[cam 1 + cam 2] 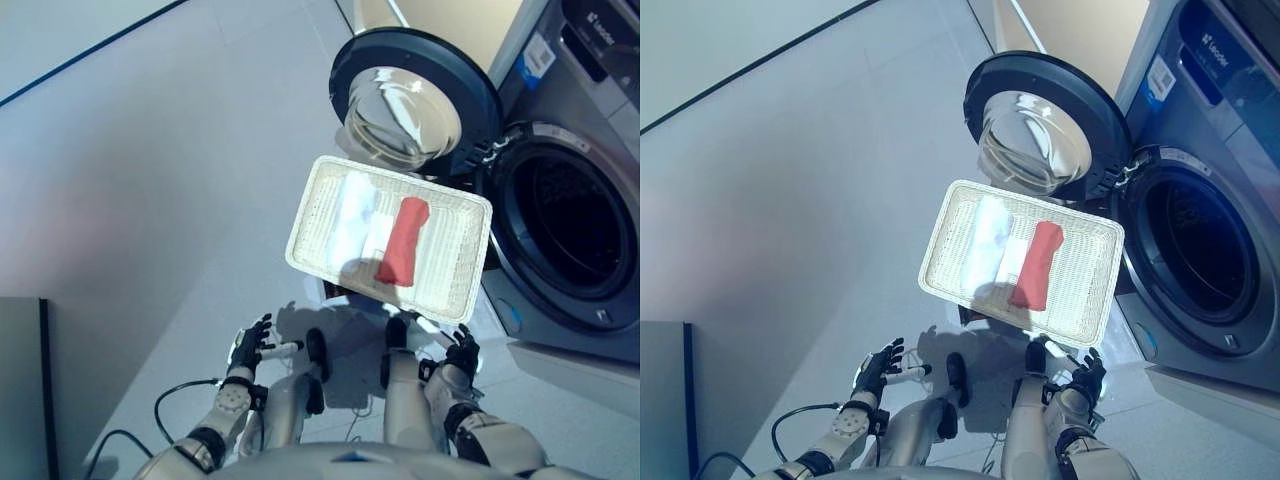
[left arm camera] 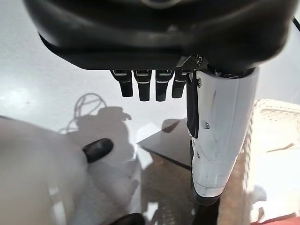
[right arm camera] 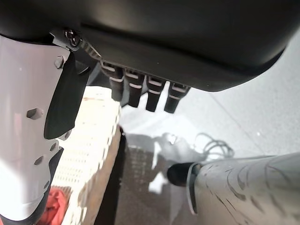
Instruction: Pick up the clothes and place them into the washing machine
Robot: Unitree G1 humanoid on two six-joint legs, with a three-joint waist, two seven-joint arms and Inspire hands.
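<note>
Right, I have both hands low and empty, the left hand (image 1: 248, 348) and right hand (image 1: 462, 352) each with fingers relaxed and straight, well short of the clothes. The red cloth (image 1: 403, 240) and white cloth (image 1: 352, 218) lie side by side in the white basket (image 1: 462, 290), beyond both hands. The basket seems to rest on a dark stand beside the washer (image 1: 570, 230), whose door (image 1: 410, 100) is swung open.

Laundry area: washing machine (image 1: 580, 200) (door open), basket (image 1: 470, 290).

Light: bright but uneven over the pale floor (image 1: 150, 200).
Glare: highlights on the washer door (image 1: 405, 115) glass.
Shadow: soft, under the basket (image 1: 320, 215).
Focus: wrist views blurred up close.
</note>
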